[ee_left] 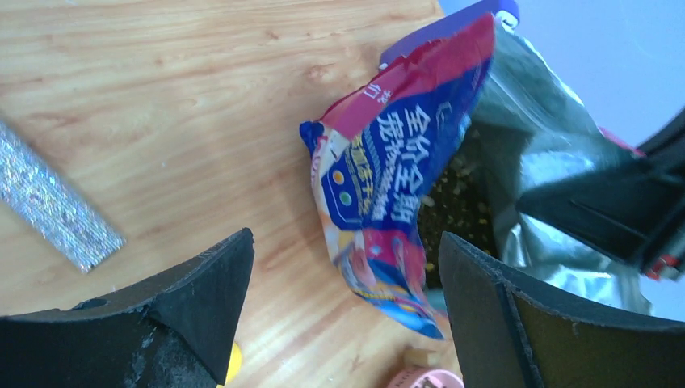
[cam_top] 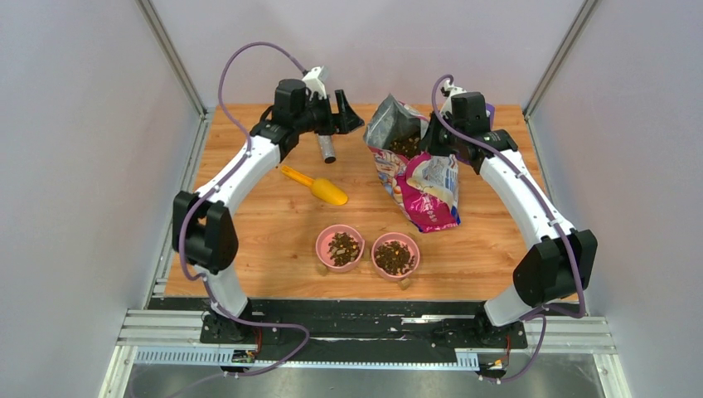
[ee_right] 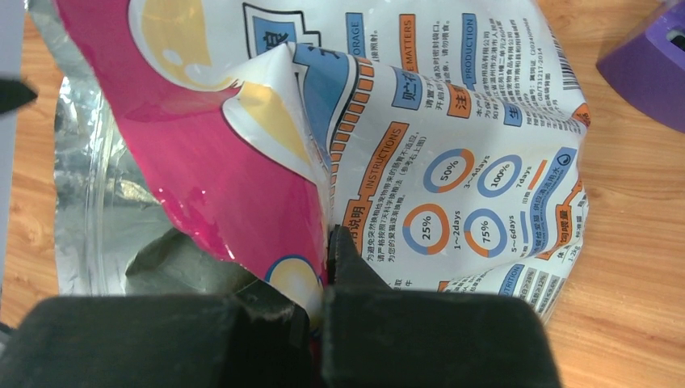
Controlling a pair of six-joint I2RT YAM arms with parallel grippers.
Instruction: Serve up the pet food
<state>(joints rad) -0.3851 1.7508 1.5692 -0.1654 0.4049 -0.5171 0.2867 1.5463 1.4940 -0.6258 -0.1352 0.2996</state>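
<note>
The pet food bag lies open on the wooden table, its silver-lined mouth toward the back. Dark pet food shows inside the mouth, and also in the left wrist view. My right gripper is shut on the bag's rim, pinching the pink and white foil between its fingertips. My left gripper hovers open just left of the bag's mouth, with nothing between its fingers. Two pink bowls near the front hold kibble.
A yellow scoop lies left of the bag, its tip showing in the left wrist view. A silver glittery stick lies below the left gripper. A purple block sits right of the bag. Walls close in on both sides.
</note>
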